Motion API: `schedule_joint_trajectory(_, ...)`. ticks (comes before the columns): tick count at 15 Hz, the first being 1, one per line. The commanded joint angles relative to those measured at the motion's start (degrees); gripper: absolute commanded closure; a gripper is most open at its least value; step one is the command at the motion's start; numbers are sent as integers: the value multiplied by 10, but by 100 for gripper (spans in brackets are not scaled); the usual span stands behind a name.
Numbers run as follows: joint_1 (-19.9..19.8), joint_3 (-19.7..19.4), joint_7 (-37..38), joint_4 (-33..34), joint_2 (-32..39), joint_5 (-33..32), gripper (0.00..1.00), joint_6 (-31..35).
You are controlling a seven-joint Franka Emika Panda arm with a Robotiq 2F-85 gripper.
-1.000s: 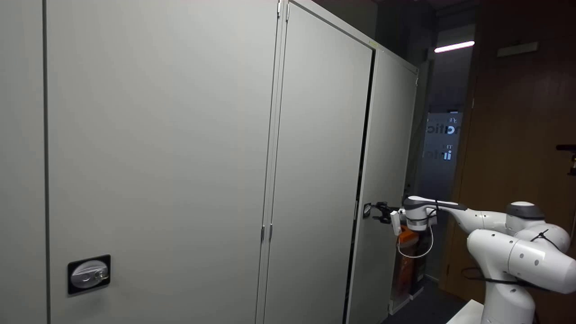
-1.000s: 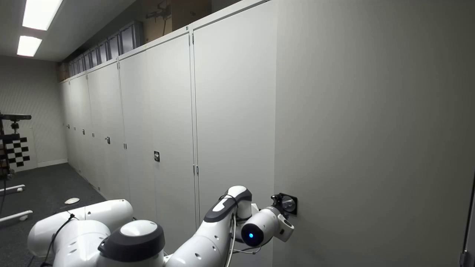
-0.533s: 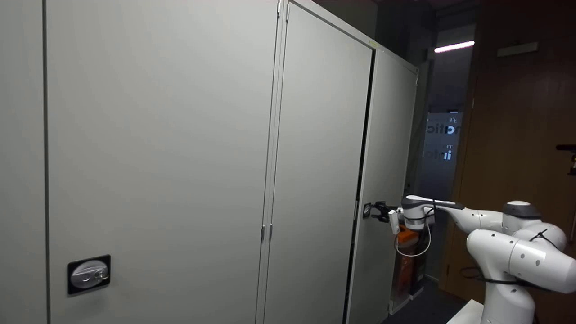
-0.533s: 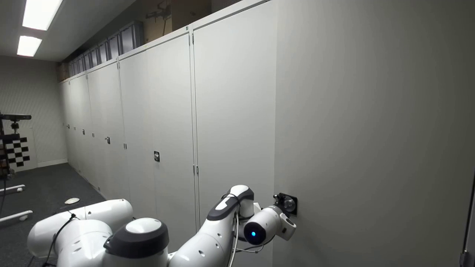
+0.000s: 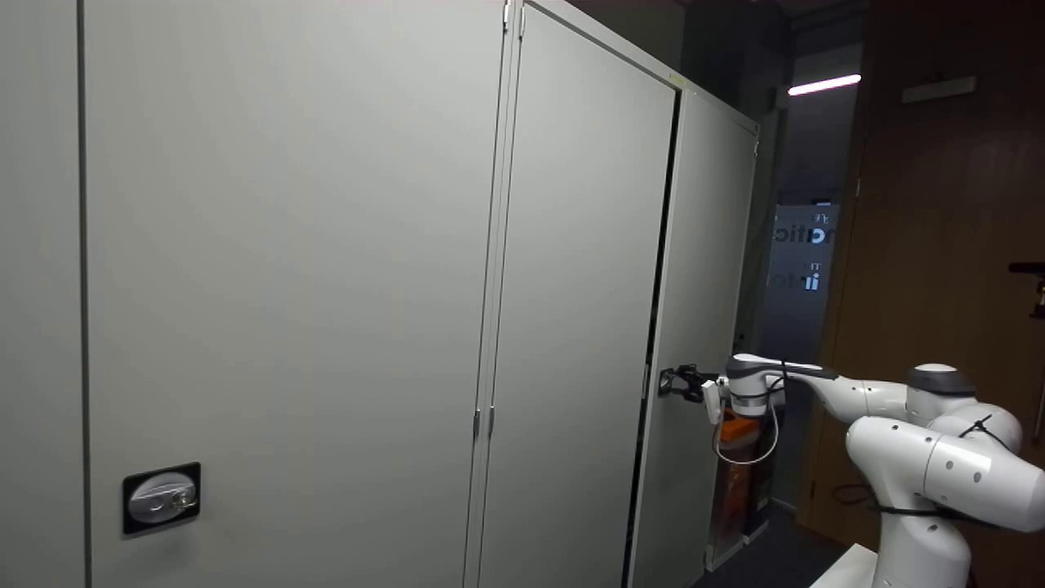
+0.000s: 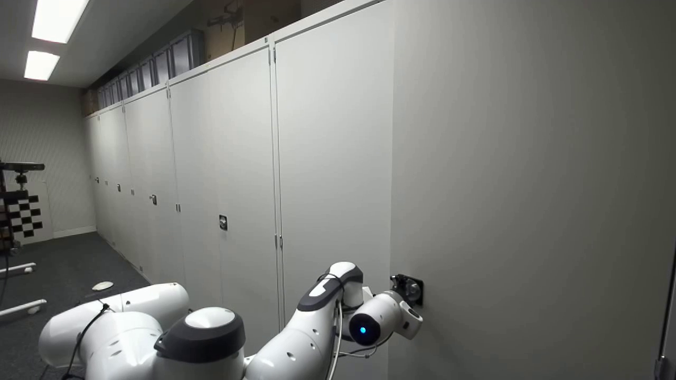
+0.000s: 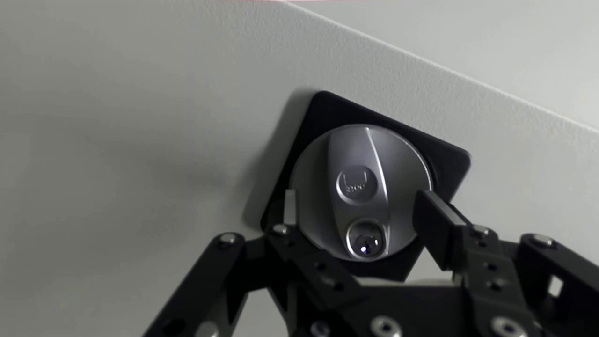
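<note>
I have the gripper [image 7: 360,208] right up at a round silver latch [image 7: 408,161], its jaws spread, nothing pinched. In the wrist view the fingers [image 7: 435,229] stand one over each side of the latch, and clear space shows between them and the raised bar [image 7: 353,150] that runs across its middle. Whether either fingertip brushes the metal, I cannot tell. At the end of the raised bar nearer the gripper sits a small round lock recess [image 7: 367,242]. Under the latch, straight ahead of the fingertips, I see a black square plate [image 7: 323,112], and around it the pale cabinet door [image 7: 140,121]; a door edge [image 7: 412,54] crosses just past the plate.

In both exterior views the gripper is at the latch, with the white arm [image 5: 939,474] stretching back behind it. Just beside the gripper, a dark gap [image 5: 663,237] splits this door from the neighbouring door [image 5: 580,286]. Lower than the gripper, partly hidden by the arm, I see an orange object [image 5: 739,429]. Well apart from the gripper, along the same row of cabinets [image 5: 286,204], is another latch [image 5: 162,498]. In an exterior view, grey bins [image 6: 182,55] line the top of that row, high above the gripper, and a checkerboard [image 6: 22,216] stands well apart from it.
</note>
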Motion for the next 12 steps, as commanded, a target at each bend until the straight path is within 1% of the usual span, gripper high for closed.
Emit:
schedule_joint_trajectory(1, 18, 4, 3, 16, 0, 5, 33, 14)
schedule_joint_trajectory(5, 24, 2, 2, 21, 0, 4, 35, 14)
schedule_joint_trajectory(7, 27, 1, 3, 24, 0, 5, 39, 13)
schedule_joint_trajectory(8, 28, 1, 3, 25, 0, 5, 39, 13)
schedule_joint_trajectory(12, 33, -2, 3, 28, 0, 5, 45, 12)
